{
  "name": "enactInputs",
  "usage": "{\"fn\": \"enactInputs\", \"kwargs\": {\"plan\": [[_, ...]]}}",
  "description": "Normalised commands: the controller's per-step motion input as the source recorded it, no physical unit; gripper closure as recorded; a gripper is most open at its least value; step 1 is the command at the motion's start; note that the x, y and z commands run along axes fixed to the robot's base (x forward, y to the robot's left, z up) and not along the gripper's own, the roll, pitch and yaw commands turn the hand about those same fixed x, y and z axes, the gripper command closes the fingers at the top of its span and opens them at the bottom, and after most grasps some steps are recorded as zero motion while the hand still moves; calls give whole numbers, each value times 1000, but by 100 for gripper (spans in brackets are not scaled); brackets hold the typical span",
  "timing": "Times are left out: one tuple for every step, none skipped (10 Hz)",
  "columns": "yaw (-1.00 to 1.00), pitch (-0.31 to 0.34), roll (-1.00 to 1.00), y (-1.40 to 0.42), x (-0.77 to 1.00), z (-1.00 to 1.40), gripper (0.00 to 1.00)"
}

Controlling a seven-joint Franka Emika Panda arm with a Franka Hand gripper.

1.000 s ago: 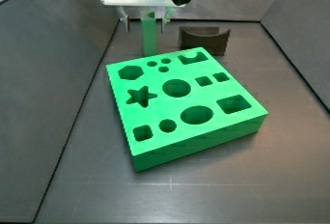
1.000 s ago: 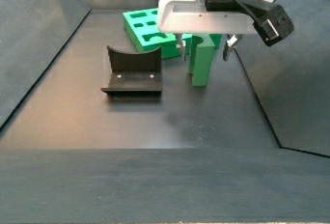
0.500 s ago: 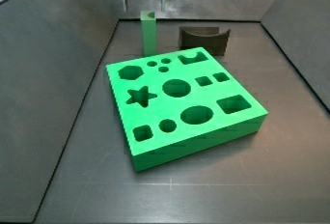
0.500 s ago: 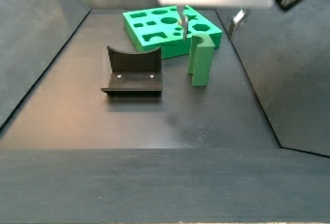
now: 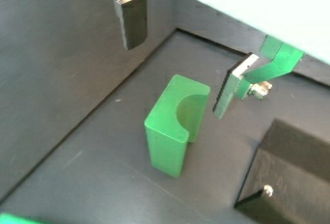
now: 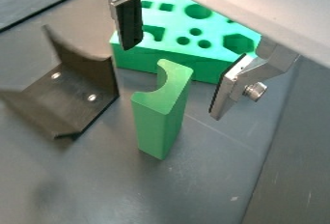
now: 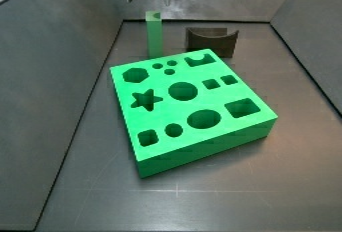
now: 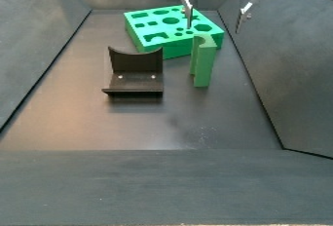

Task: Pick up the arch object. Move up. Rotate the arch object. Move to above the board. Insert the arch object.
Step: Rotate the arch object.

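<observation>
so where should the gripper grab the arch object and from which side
From straight above. The arch object stands upright on the floor, notched end up, apart from the board and the fixture. The open gripper hangs over it; close the fingers on its two flat faces near the top.

Matt green plastic-looking arch object (image 6: pixel 160 112) and board (image 7: pixel 191 110); brushed-metal end effector (image 6: pixel 180 56) fingers above.

Side views opposed; wrist views downward
</observation>
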Motion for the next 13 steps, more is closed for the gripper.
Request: {"fn": "enactInputs", "kwargs": {"plan": [[-1000, 7, 18, 37, 31, -38, 0], [-1000, 7, 19, 32, 31, -38, 0], [-1000, 8, 20, 26, 33, -36, 0], [-1000, 8, 21, 24, 34, -34, 0], [-1000, 8, 22, 22, 34, -33, 0], [-1000, 9, 24, 21, 35, -32, 0], [-1000, 9, 26, 20, 36, -30, 0], [-1000, 10, 28, 20, 36, -30, 0], [-1000, 11, 31, 20, 36, -29, 0], [-1000, 12, 34, 20, 36, -28, 0], [-1000, 12, 36, 19, 36, -28, 0], [-1000, 14, 41, 19, 37, -28, 0], [-1000, 16, 45, 19, 37, -28, 0]]}}
